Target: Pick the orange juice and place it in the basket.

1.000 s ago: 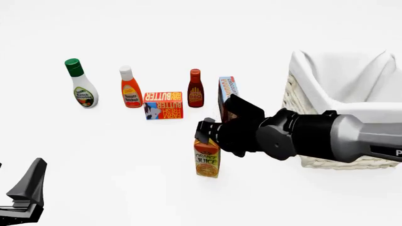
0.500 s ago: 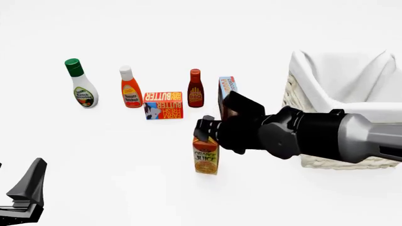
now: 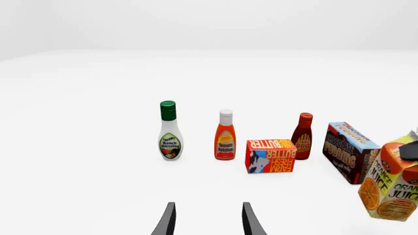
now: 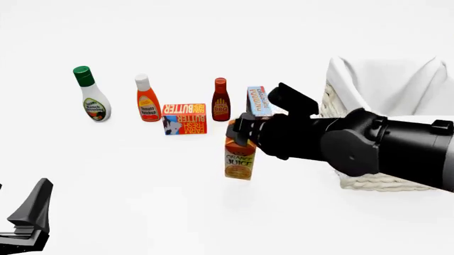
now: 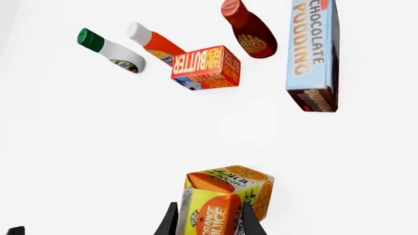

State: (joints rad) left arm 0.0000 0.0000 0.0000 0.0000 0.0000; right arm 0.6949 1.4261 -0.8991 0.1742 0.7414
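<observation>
The orange juice (image 4: 240,158) is being gripped at its top by the right pincer (image 4: 240,134), tilted, clear of the desk (image 4: 142,202), left of the basket (image 4: 383,106). The left pincer (image 3: 207,221) is being held open, low at the near left

A bare simulated test scene, not a real room: a plain white tabletop (image 4: 142,212) runs into a featureless white backdrop, with no walls or furniture. Groceries stand in a row at the far left: ranch bottle (image 4: 91,94), ketchup (image 4: 148,99), butter box (image 4: 184,118). A wicker basket (image 4: 369,95) sits at right.
</observation>
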